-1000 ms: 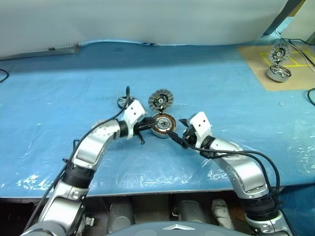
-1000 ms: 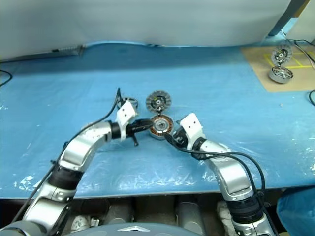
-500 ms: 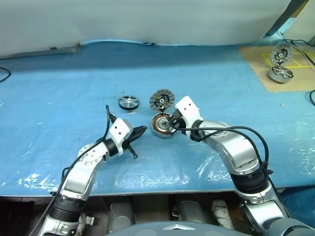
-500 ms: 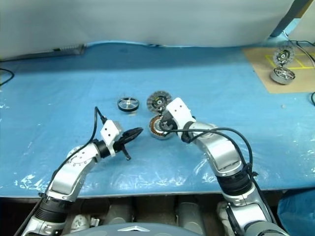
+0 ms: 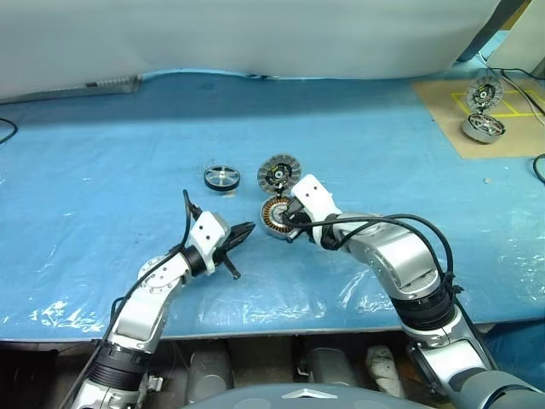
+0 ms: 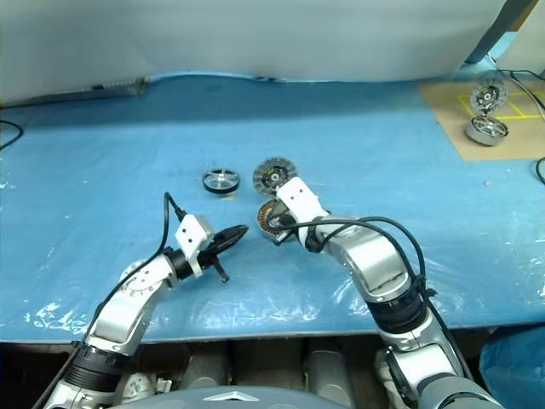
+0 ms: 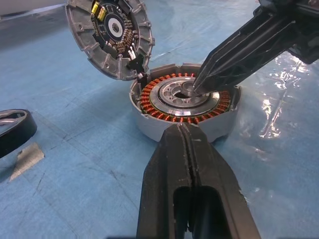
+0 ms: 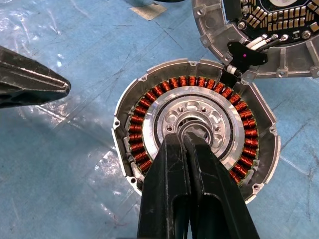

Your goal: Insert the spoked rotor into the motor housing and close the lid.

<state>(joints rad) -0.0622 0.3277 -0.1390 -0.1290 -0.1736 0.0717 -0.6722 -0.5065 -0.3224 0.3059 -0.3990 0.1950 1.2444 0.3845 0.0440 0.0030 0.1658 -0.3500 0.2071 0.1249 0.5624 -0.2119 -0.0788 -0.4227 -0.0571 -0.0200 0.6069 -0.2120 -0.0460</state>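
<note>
A blue plastic-covered tabletop (image 5: 102,153) carries a disassembled motor near its middle. The motor housing (image 5: 278,217), a shallow grey metal cup with a ring of copper-coloured coils inside, sits flat with its lid (image 5: 279,173) tipped up and open at its far edge, the lid's inner face towards the camera. The spoked rotor (image 5: 221,177), a small wheel with a dark rim and silver spokes, lies flat on the tabletop just to the left of the lid, apart from the housing. The right end effector (image 8: 185,135) has its two black fingers pressed together, holding nothing, their tips resting at the central hub inside the housing. The left end effector (image 7: 182,130) is also closed and empty, pointing at the near-left side of the housing, close to its outer wall. Far off at the right rear corner, a similar motor unit (image 5: 479,126) sits on a sheet of tan cardboard (image 5: 443,119).
</note>
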